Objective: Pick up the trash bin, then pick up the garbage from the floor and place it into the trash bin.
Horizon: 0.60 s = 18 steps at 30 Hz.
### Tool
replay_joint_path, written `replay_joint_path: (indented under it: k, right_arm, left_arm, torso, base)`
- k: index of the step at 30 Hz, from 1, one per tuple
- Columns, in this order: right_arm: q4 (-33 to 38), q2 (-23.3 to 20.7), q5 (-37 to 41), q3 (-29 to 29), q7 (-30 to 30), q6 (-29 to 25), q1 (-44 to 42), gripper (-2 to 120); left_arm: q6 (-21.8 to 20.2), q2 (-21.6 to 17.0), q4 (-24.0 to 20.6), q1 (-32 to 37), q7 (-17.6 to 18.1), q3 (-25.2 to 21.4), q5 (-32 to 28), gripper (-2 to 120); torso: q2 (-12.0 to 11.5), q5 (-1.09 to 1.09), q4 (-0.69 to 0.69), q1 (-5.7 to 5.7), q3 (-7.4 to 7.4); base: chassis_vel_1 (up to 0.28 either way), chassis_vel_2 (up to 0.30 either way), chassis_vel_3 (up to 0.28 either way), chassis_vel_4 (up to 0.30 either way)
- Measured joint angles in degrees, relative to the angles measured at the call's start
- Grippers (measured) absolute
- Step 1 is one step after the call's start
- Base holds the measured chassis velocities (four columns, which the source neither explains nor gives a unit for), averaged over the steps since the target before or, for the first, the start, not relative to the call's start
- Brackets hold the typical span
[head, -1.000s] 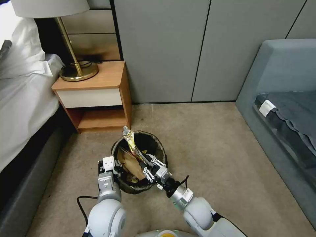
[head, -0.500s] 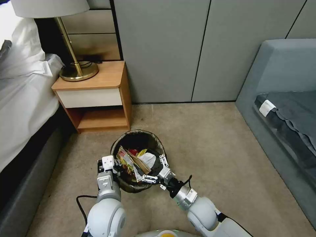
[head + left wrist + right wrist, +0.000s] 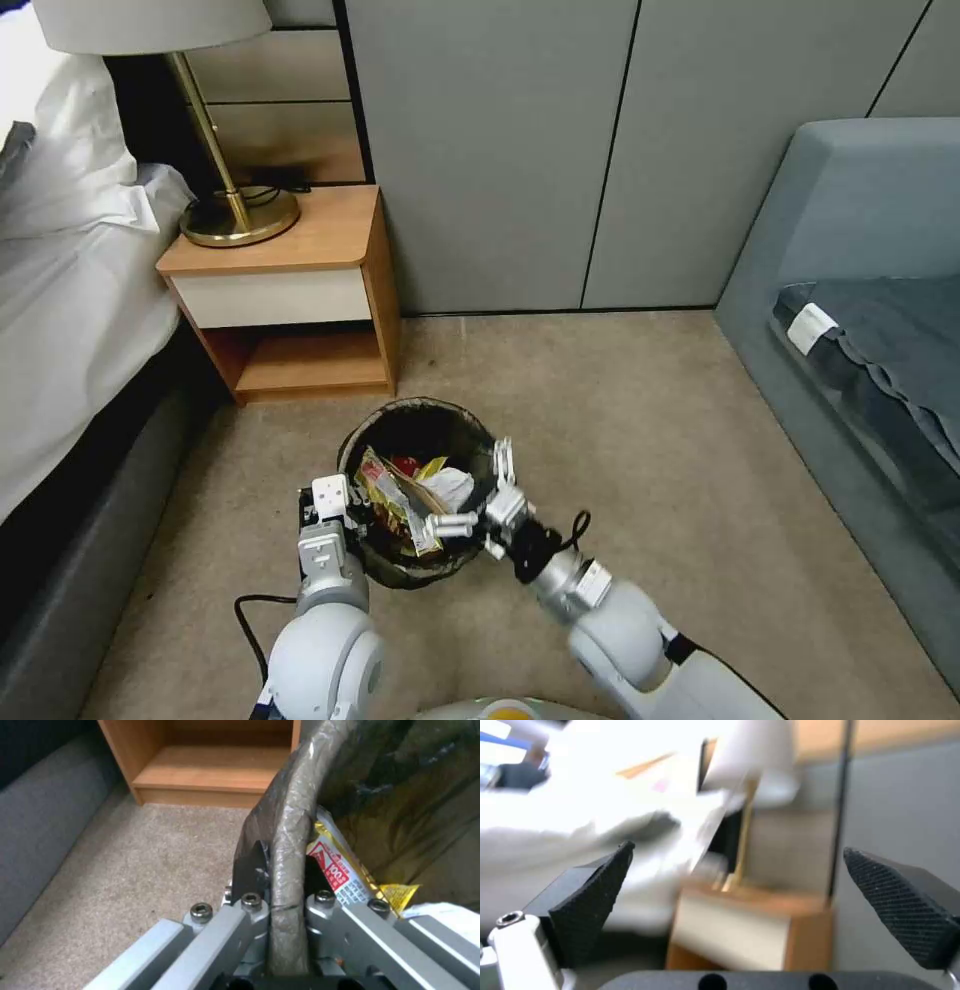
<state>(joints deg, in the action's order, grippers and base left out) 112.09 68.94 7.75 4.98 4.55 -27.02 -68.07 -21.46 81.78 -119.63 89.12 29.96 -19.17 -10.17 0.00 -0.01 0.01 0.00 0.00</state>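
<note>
The trash bin [image 3: 420, 575] is gripped at its near-left rim by the left gripper [image 3: 338, 512]. Garbage [image 3: 412, 492] is seen inside. The right gripper [image 3: 478, 487] is held spread wide over the near-right rim, nothing between its fingers.

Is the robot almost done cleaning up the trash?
Nearly, it seems. The left gripper has its fingers clamped on the trash bin rim. Garbage already lies inside. The right gripper, open and empty, hovers at the rim. No litter shows on the carpet in view.
</note>
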Motion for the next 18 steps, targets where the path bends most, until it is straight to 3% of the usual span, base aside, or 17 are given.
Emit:
replay_joint_path:
  k: [2, 4, 13, 18]
  right_arm:
    - [1.70, 0.40, 0.10, -0.73, -1.08, 0.68, -0.29, 100]
    - [9.60, 2.77, -2.33, -8.72, -6.81, 2.33, -7.35, 100]
    - [6.30, 4.47, -4.67, -19.22, -11.86, -0.80, -16.33, 100]
    - [4.40, 5.15, -4.67, -20.76, -12.69, -2.58, -18.60, 100]
  left_arm:
    - [0.00, 0.00, 0.08, 0.01, 0.00, -0.04, 0.05, 0]
    - [0.00, -0.16, 0.45, 0.17, 0.00, -0.38, 0.26, 0]
    - [0.27, -0.25, 0.79, 0.11, 0.01, -0.56, 0.09, 0]
    - [0.37, -0.25, 0.72, 0.15, 0.03, -0.58, -0.13, 0]
  torso:
    - [0.00, 0.00, 0.00, 0.00, 0.00]
    - [0.00, 0.02, -0.03, 0.00, 0.00]
    - [0.00, 0.02, -0.02, 0.00, 0.00]
    - [0.00, 0.01, -0.01, 0.00, 0.00]
  base:
    - [0.000, 0.000, 0.000, 0.000]
    - [0.000, 0.000, 0.000, 0.000]
    - [0.000, 0.000, 0.000, 0.000]
    - [0.000, 0.000, 0.000, 0.000]
